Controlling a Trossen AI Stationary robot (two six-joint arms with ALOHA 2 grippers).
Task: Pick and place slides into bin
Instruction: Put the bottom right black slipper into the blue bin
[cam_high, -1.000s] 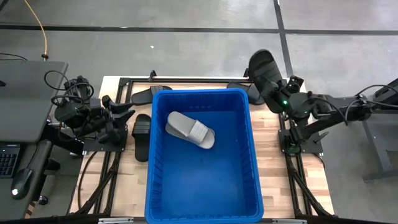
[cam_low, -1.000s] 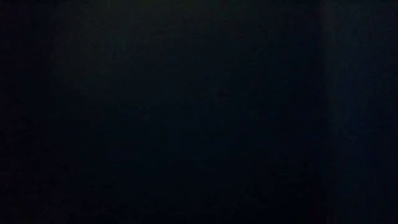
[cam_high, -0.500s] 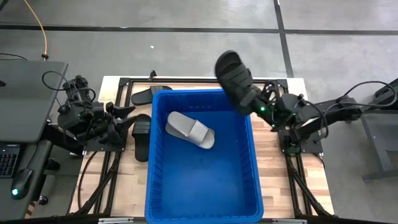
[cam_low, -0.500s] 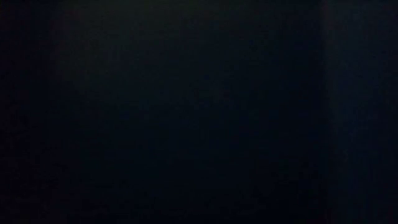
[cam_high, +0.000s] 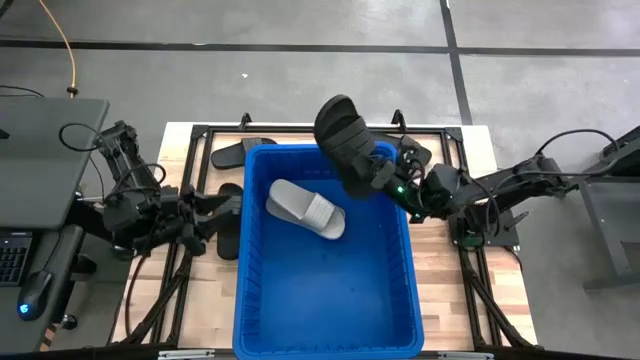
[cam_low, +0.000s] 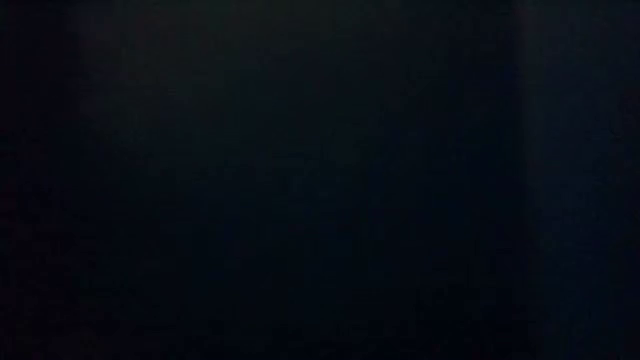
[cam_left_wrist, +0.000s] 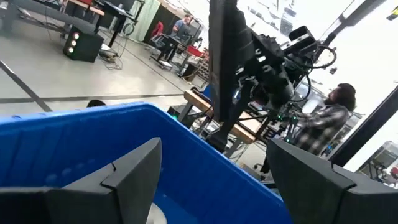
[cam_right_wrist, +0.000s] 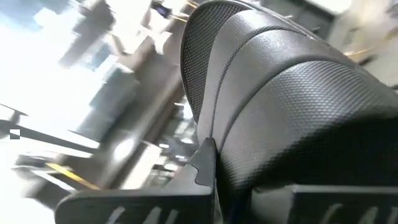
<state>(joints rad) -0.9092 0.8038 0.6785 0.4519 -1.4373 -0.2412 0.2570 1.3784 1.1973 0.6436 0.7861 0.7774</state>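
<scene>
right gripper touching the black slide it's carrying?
Touching. Right wrist view: the fingers are clamped on the black slide; high view shows it lifted over the bin.

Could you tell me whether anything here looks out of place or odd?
The low view is wholly black, showing nothing. Otherwise nothing stands out: one grey slide lies in the blue bin, and the right gripper holds a black slide above the bin's far rim.

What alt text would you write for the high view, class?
The right claw holds a black slide above the far rim of the blue bin, where a grey slide lies. The left claw, open, hovers by another black slide on the table.
</scene>
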